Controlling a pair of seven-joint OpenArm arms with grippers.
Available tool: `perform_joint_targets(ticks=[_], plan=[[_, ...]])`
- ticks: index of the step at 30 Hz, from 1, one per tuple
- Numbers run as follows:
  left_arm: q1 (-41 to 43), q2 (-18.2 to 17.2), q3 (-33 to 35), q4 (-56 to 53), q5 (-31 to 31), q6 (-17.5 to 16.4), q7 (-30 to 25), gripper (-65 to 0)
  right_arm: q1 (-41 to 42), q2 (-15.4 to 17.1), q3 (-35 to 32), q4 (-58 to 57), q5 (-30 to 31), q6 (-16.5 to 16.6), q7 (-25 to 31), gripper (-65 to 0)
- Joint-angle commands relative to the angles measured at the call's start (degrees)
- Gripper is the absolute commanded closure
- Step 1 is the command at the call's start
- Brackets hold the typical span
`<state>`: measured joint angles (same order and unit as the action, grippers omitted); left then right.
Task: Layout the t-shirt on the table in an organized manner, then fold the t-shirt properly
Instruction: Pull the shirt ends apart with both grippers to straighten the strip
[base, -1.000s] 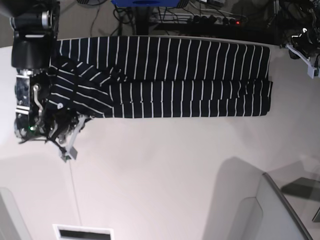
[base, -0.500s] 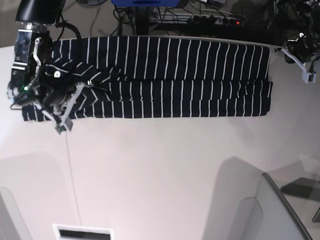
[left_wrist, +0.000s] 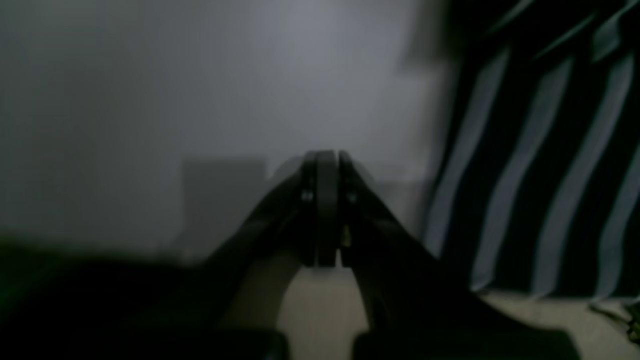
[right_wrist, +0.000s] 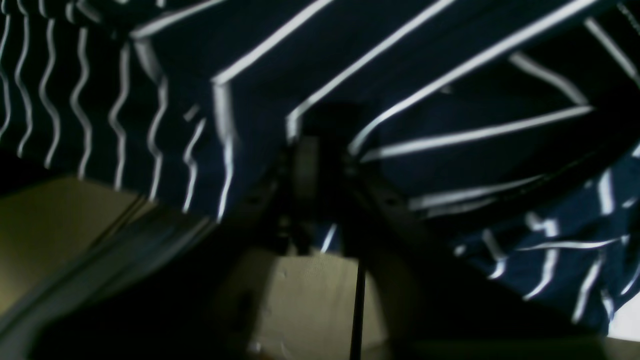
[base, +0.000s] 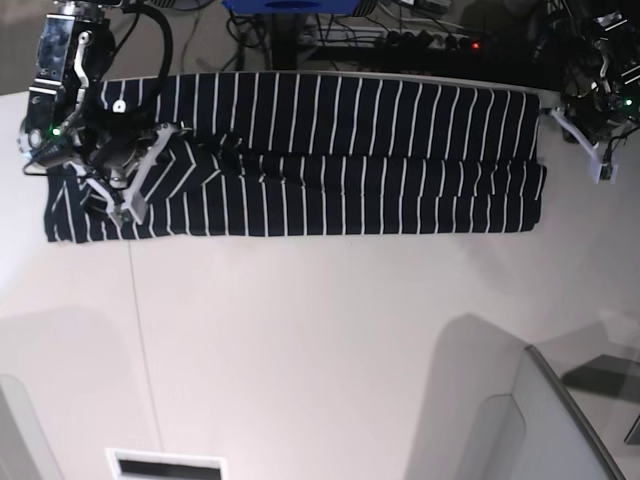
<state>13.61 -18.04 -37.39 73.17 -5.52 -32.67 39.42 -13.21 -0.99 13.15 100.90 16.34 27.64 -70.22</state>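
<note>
White table, striped t-shirt folded lengthwise, spread flat

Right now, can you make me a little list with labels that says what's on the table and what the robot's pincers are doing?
shirt: the t-shirt, dark with thin white stripes, lies folded into a long band across the far side
surface: the table, white
left pincer: left pincer shut, holding nothing, beside the shirt's end
right pincer: right pincer over the shirt's other end; grip unclear
</note>
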Motion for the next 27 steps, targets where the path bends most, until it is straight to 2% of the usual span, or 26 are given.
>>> perform_joint_targets(ticks=[1, 4, 6, 9, 13, 14, 16, 17, 18, 19, 27], plan=[[0.0, -1.3, -0.4, 0.9, 0.4, 0.4, -0.4, 0.0, 0.3, 0.2, 0.3, 1.3, 0.6, 0.2, -1.1, -15.8], [0.0, -1.4, -0.4, 1.3, -2.3, 0.2, -0.4, 0.0, -0.5, -0.2, 0.4, 3.1, 0.6, 0.2, -2.6, -31.1], [0.0, -2.0, -0.4, 1.3, -5.1, 0.2, -0.4, 0.0, -1.7, -0.5, 2.4, 5.5, 0.6, 0.2, -2.5, -38.4], [0.0, -3.3, -0.4, 1.3, -9.8, 0.2, -0.4, -1.3, -2.7, -1.0, 6.2, 8.4, 0.6, 0.1, -0.8, -40.1], [0.0, -4.6, -0.4, 1.3, -16.2, 0.1, -0.5, -27.6, -4.5, -1.2, 12.2, 9.0, 0.5, 0.2, 7.3, -39.0], [0.0, -4.8, -0.4, 1.3, -17.8, -0.1, -0.5, -36.0, -5.0, -1.0, 13.0, 9.0, 0.5, 0.2, 9.0, -39.0], [0.1, -4.9, -0.3, 1.3, -20.0, -3.1, -1.7, -49.5, -5.8, -0.8, 13.5, 9.0, 0.4, 0.2, 11.0, -39.0], [0.1, -4.8, -0.3, 0.9, -20.8, -6.9, -3.7, -56.8, -6.1, -0.8, 13.6, 9.0, 0.3, 0.3, 11.8, -39.0], [0.1, -4.6, -0.3, 0.6, -21.1, -7.3, -5.5, -62.7, -6.3, -0.8, 13.5, 9.0, 0.3, 0.3, 12.2, -39.0], [0.1, -4.5, -0.3, -0.1, -21.1, -7.3, -6.8, -65.0, -6.6, -0.8, 13.4, 8.9, 0.3, 0.3, 12.7, -39.0], [-5.2, -4.4, 2.6, -12.1, -20.8, -7.3, -8.0, -65.0, -7.0, -0.8, 13.3, 8.9, 0.3, 0.4, 14.6, -39.0]])
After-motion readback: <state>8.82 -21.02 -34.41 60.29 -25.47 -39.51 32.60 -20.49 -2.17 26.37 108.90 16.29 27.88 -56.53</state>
